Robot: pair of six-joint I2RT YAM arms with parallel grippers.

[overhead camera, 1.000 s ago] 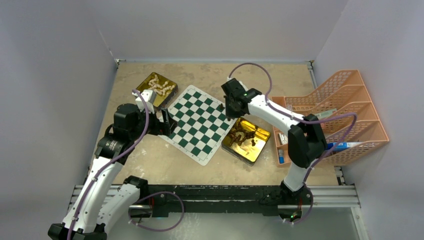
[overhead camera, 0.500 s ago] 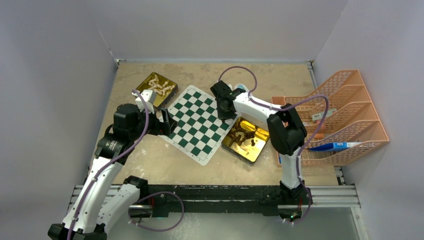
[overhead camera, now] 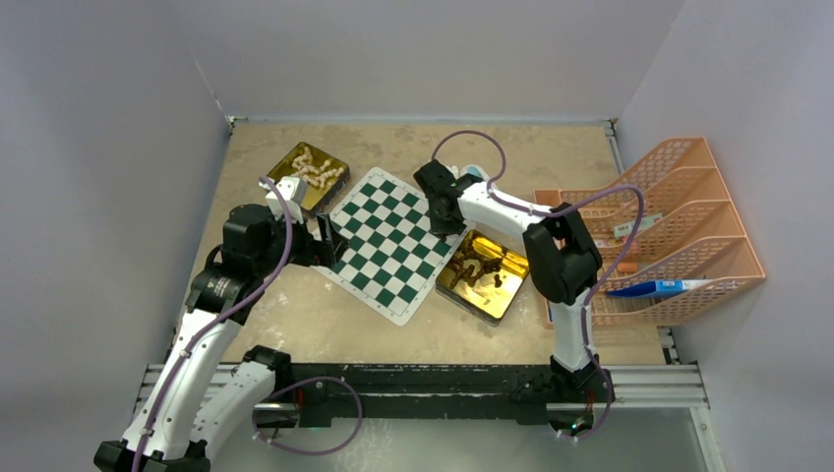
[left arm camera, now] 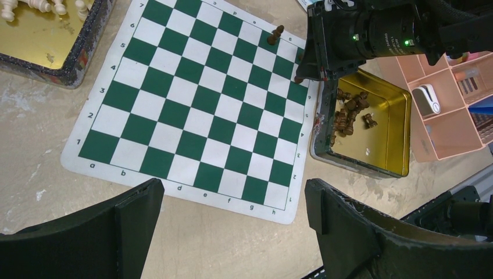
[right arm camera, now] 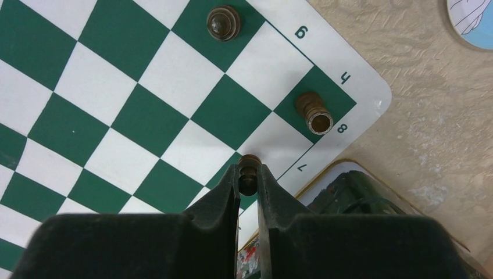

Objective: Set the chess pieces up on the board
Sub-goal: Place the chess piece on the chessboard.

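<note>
The green-and-white chessboard (overhead camera: 384, 246) lies mid-table; it also shows in the left wrist view (left arm camera: 197, 110) and the right wrist view (right arm camera: 116, 99). My right gripper (right arm camera: 249, 173) is shut on a dark brown chess piece (right arm camera: 250, 161), low over the board's edge by row 7; it hangs over the board's right corner (overhead camera: 443, 211). A brown rook (right arm camera: 314, 112) stands on the corner square and another brown piece (right arm camera: 223, 23) two squares away. My left gripper (left arm camera: 232, 203) is open and empty above the board's near-left edge (overhead camera: 329, 241).
A gold tin of brown pieces (overhead camera: 485, 274) sits right of the board, and a gold tin of cream pieces (overhead camera: 310, 172) at the back left. An orange file rack (overhead camera: 669, 226) stands at the right. A round blue-white disc (right arm camera: 474, 23) lies behind the board's corner.
My right arm has swung left and its gripper has moved a little left over the board's corner, holding the brown piece. The left arm has not moved.
</note>
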